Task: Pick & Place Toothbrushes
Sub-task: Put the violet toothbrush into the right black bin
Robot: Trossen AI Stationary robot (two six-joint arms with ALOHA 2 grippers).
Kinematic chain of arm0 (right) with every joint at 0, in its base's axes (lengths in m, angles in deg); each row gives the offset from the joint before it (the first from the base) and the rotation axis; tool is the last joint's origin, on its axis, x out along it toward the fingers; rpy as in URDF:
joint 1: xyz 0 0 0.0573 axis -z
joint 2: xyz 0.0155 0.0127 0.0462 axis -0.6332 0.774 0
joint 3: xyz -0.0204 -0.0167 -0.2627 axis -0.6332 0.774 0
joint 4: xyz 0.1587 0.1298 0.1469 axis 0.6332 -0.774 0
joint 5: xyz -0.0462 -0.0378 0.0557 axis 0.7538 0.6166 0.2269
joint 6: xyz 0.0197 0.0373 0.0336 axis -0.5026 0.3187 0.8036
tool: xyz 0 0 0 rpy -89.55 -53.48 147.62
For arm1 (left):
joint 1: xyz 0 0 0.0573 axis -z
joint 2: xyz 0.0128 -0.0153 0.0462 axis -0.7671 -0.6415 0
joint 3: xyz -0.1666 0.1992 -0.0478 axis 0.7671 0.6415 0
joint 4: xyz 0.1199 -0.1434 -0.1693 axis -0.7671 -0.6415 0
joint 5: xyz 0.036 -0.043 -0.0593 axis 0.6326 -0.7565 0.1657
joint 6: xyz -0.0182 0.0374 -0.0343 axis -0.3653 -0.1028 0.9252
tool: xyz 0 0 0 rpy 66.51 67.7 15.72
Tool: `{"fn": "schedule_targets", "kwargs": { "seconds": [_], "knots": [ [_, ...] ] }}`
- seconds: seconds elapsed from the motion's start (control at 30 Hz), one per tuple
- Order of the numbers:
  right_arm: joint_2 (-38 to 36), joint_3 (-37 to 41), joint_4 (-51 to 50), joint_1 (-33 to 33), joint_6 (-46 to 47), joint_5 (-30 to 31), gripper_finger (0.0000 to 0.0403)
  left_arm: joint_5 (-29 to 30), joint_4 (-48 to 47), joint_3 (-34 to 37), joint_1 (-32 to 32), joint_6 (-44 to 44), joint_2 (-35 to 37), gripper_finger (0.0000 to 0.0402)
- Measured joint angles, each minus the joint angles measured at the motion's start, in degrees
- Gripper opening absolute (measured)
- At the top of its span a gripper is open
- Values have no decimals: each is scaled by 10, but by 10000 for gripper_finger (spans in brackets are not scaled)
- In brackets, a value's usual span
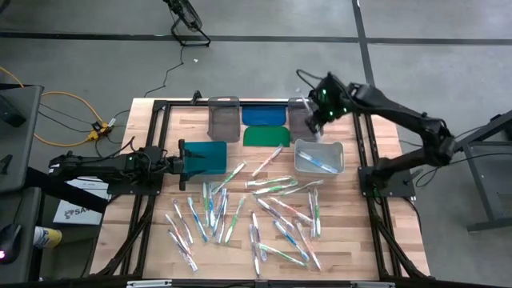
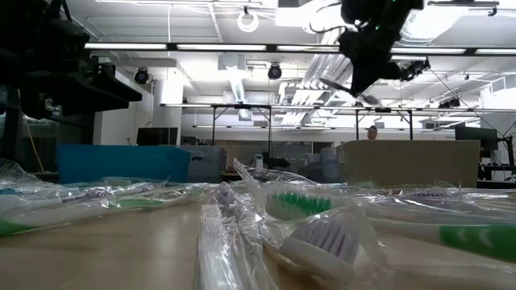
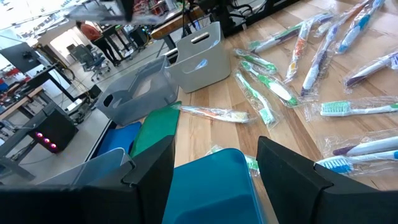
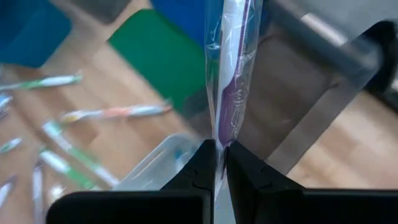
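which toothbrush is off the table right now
The purple-handled toothbrush in clear wrap, pinched by the right gripper above the bins; one blue toothbrush lies in the clear bin, the others on the table.

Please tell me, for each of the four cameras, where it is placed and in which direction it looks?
High view: above the table, looking straight down; both arms show, left gripper at the teal bin, right gripper raised.
Low view: table height, looking level across wrapped toothbrushes; right gripper overhead.
Left wrist view: on the left arm; its open fingers straddle the teal bin.
Right wrist view: on the right arm; fingers pinch a purple toothbrush.
Shared: high and left wrist views show the clear bin.
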Motion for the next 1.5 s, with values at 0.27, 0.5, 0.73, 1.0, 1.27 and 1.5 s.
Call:
{"fn": "schedule_targets", "kwargs": {
  "seconds": [0.27,0.5,0.73,1.0,1.27,1.5],
  "knots": [
    [105,-75,-2,92,-86,-25,13,0,0,0,0,0,0,219],
    [202,-151,-14,144,-135,-27,13,0,0,0,0,0,0,219],
    [278,-198,-47,178,-157,-27,13,0,0,0,0,0,0,219],
    [305,-199,-115,177,-158,-35,13,0,0,0,0,0,0,219],
    [305,-200,-124,160,-150,-59,13,0,0,0,0,0,0,219],
    [305,-198,-137,147,-138,-59,13,0,0,0,0,0,0,219]
  ]
}}
